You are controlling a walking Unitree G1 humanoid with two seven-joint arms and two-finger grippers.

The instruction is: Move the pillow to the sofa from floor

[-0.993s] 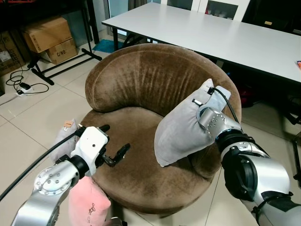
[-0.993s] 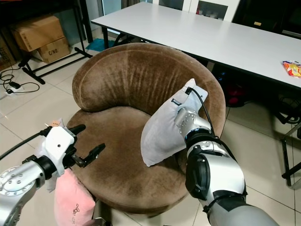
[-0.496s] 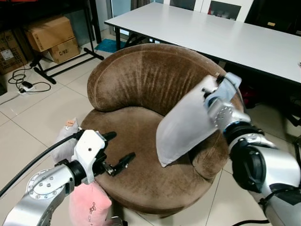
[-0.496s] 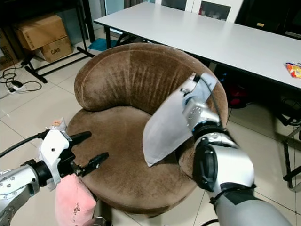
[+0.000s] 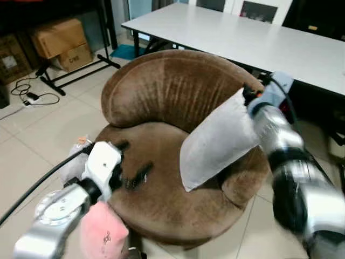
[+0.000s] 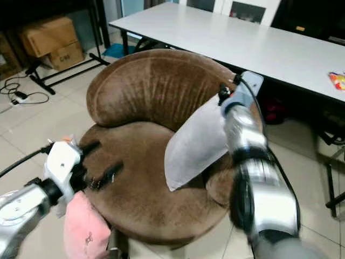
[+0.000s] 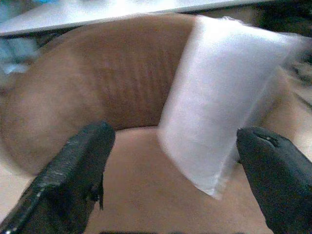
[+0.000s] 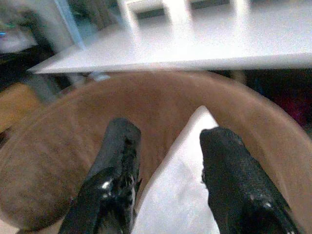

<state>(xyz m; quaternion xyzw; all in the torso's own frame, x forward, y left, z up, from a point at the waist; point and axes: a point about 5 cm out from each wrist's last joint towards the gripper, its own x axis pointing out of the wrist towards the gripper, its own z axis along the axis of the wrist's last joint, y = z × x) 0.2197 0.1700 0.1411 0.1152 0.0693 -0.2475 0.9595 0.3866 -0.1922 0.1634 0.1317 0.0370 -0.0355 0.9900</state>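
A tiled floor is lying around a round brown sofa, with a long white surface standing behind it and cardboard boxes sitting off to the robot's left. The grey pillow is leaning upright on the seat against the right armrest, so the move is looking nearly finished. The right hand is hovering at the pillow's top corner with its fingers apart; whether they are touching the cloth I cannot tell. What is probably left is drawing that arm clear. The left hand is hanging open over the seat's front edge, holding nothing. A pink pillow is lying on the floor beside the sofa, below the left arm.
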